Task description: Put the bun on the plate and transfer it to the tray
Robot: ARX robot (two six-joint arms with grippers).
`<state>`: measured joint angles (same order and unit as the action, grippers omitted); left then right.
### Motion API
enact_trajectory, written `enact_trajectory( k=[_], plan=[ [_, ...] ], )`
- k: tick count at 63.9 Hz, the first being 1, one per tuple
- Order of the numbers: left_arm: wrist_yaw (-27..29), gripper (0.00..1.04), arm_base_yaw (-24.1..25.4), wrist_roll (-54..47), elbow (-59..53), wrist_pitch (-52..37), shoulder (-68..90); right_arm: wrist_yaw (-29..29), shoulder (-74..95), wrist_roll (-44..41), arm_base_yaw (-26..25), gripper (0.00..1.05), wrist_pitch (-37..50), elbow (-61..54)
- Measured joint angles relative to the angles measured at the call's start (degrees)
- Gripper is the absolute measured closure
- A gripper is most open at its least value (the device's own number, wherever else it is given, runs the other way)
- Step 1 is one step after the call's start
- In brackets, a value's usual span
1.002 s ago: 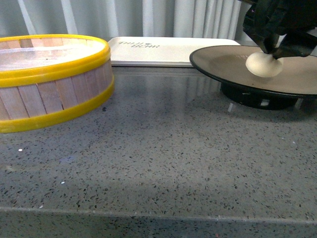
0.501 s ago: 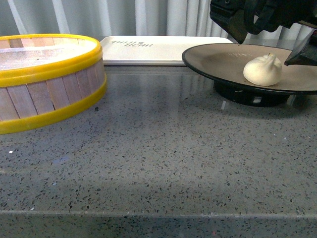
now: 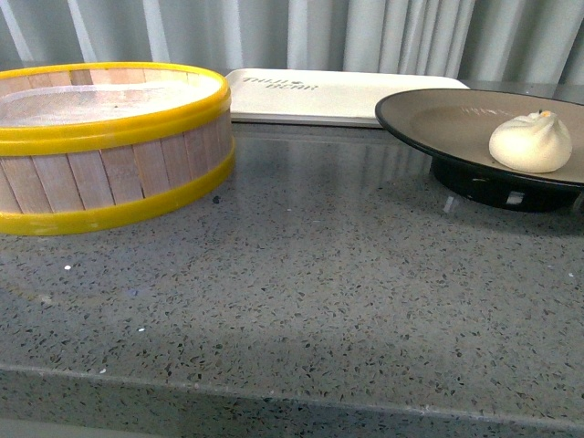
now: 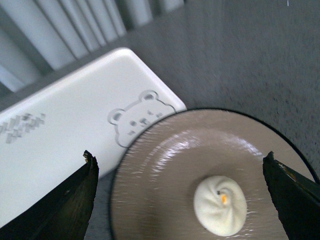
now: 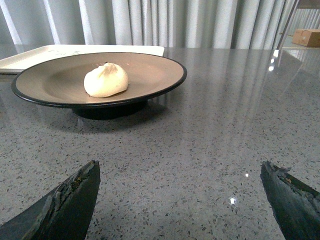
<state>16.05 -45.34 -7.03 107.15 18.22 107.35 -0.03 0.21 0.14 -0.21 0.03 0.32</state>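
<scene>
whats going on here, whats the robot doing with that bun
The bun lies on the plate, and nothing grips it. The left gripper hangs open above the plate; the right gripper is open too, facing it low over the counter. The plate stands on the counter beside the tray, not yet on it.

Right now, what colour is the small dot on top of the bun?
Yellow-orange, on the cream-white bun; the left wrist view shows it best.
</scene>
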Motion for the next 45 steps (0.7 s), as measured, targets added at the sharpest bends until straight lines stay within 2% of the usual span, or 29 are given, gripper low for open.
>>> enact_trajectory(
  k=[10, 13, 14, 16, 18, 22, 27, 29, 33, 43, 45],
  plan=[
    [-0.9, 0.07, 5.3, 0.0, -14.0, -4.3, -16.0, 0.0, 0.0, 0.0, 0.0, 0.08, 0.0, 0.0],
    [6.5, 0.14, 6.6, 1.9, -21.1, -12.0, -21.1, 0.0, 0.0, 0.0, 0.0, 0.08, 0.0, 0.0],
    [10.7, 0.18, 7.5, 3.0, -24.6, -15.9, -23.3, 0.0, 0.0, 0.0, 0.0, 0.08, 0.0, 0.0],
    [14.3, 0.23, 9.0, 3.7, -30.1, -21.2, -26.6, 0.0, 0.0, 0.0, 0.0, 0.08, 0.0, 0.0],
    [14.7, 0.28, 10.8, 4.5, -35.7, -25.5, -30.2, 0.0, 0.0, 0.0, 0.0, 0.08, 0.0, 0.0],
    [11.3, 0.39, 15.3, 5.6, -47.1, -31.3, -37.8, 0.1, 0.0, 0.0, 0.0, 0.08, 0.0, 0.0],
    [5.4, 0.52, 21.7, 6.0, -58.5, -34.1, -46.1, 0.0, 0.0, 0.0, 0.0, 0.08, 0.0, 0.0],
    [1.9, 0.59, 25.5, 6.2, -64.2, -34.9, -50.2, 0.0, 0.0, 0.0, 0.0, 0.08, 0.0, 0.0],
    [-0.7, 0.73, 30.9, 6.8, -72.9, -37.0, -55.6, 0.0, 0.0, 0.0, 0.0, 0.08, 0.0, 0.0],
    [-5.5, 1.00, 33.9, 7.0, -82.5, -39.9, -60.5, 0.0, 0.0, 0.0, 0.0, 0.08, 0.0, 0.0],
    [-6.1, 1.01, 34.4, 7.0, -83.9, -40.4, -61.3, 0.0, 0.0, 0.0, 0.0, 0.08, 0.0, 0.0]
  ],
)
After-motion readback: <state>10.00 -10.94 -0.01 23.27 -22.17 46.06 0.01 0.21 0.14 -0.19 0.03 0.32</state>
